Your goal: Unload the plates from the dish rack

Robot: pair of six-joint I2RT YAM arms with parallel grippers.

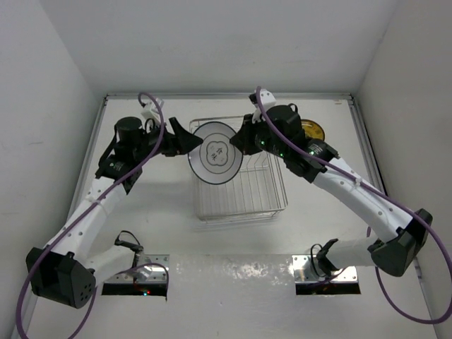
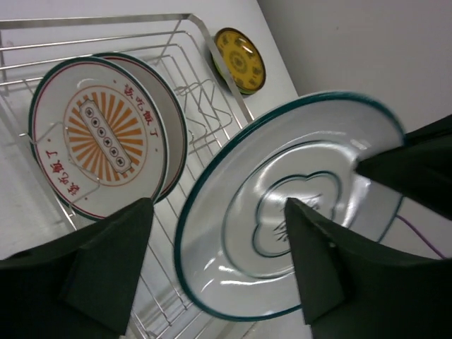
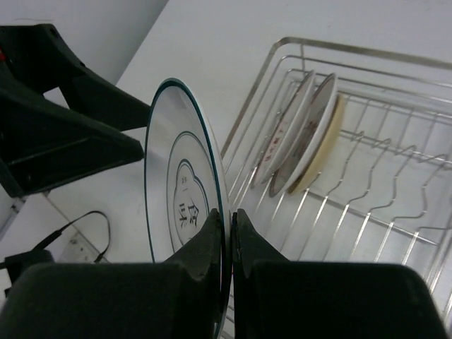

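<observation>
A white plate with a dark teal rim [image 1: 215, 153] hangs upright above the dish rack [image 1: 244, 215]. My right gripper [image 1: 239, 143] is shut on its right edge; in the right wrist view the two fingers [image 3: 212, 236] pinch the rim of this plate [image 3: 180, 191]. My left gripper [image 1: 196, 146] stands open at the plate's left edge. In the left wrist view the plate [image 2: 282, 205] lies between the spread fingers [image 2: 321, 261], with gaps showing. Three more plates, the front one an orange sunburst plate [image 2: 99, 138], stand in the rack [image 2: 201, 32].
A yellow plate [image 1: 313, 131] lies on the table beyond the rack's right corner, also in the left wrist view [image 2: 240, 60]. The rack's near prongs [image 3: 395, 198] hold nothing. White walls close the table on three sides.
</observation>
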